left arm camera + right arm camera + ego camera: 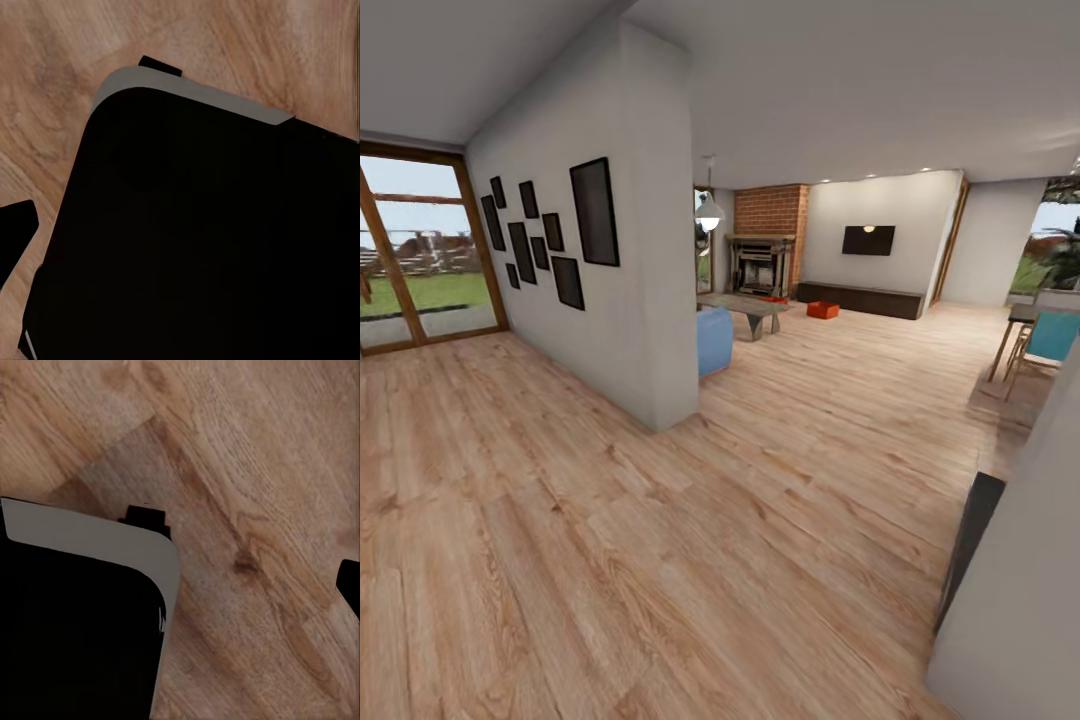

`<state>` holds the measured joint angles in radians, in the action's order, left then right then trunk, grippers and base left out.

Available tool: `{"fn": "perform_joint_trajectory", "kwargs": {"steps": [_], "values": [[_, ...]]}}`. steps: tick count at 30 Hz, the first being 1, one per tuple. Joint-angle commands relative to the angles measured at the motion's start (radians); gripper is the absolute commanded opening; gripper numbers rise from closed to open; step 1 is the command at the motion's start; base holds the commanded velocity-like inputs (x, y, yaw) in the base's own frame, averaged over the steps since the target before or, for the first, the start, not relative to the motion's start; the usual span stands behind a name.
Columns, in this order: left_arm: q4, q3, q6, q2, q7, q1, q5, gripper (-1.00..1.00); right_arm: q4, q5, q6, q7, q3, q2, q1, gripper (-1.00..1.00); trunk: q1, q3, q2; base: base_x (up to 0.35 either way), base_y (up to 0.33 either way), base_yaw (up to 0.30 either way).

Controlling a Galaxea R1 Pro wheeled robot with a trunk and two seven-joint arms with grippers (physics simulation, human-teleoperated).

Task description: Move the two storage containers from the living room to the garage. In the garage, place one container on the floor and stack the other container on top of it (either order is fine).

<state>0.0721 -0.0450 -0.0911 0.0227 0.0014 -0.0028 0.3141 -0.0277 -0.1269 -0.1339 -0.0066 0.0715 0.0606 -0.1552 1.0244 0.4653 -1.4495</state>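
Far ahead in the head view lies the living room with its red-brick fireplace (765, 250). One orange-red storage container (822, 310) sits on the wood floor in front of a low dark cabinet (860, 299). The other storage container (774, 299) shows as a small red patch behind the coffee table (748, 306). In the left wrist view a dark fingertip (15, 234) of my left gripper sits at the frame edge over the wood floor beside the robot's black base (202, 240). The right wrist view has a fingertip (351, 585) at its edge over bare planks. Both grippers look open and hold nothing.
A grey wall corner (660, 300) with black picture frames juts out on the left, and a blue sofa (714, 341) stands behind it. Glass doors (415, 250) are at far left. A table with a teal chair (1050, 336) and a pale wall (1020, 600) stand on the right.
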Motion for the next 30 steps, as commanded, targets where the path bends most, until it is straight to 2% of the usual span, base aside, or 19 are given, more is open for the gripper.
{"fn": "perform_joint_trajectory", "kwargs": {"steps": [1,30], "values": [[0.000,-0.004,-0.002,0.001,0.000,0.000,0.002,1.00,-0.003,-0.004,-0.005,0.001,0.007,0.000,-0.001,1.00,0.001,0.001,0.000,0.324,0.000,0.000],[0.000,-0.004,-0.001,0.001,0.000,0.000,0.002,1.00,0.002,0.009,0.006,0.016,-0.001,0.001,-0.001,1.00,0.001,0.001,0.000,0.324,0.000,0.000]]}}
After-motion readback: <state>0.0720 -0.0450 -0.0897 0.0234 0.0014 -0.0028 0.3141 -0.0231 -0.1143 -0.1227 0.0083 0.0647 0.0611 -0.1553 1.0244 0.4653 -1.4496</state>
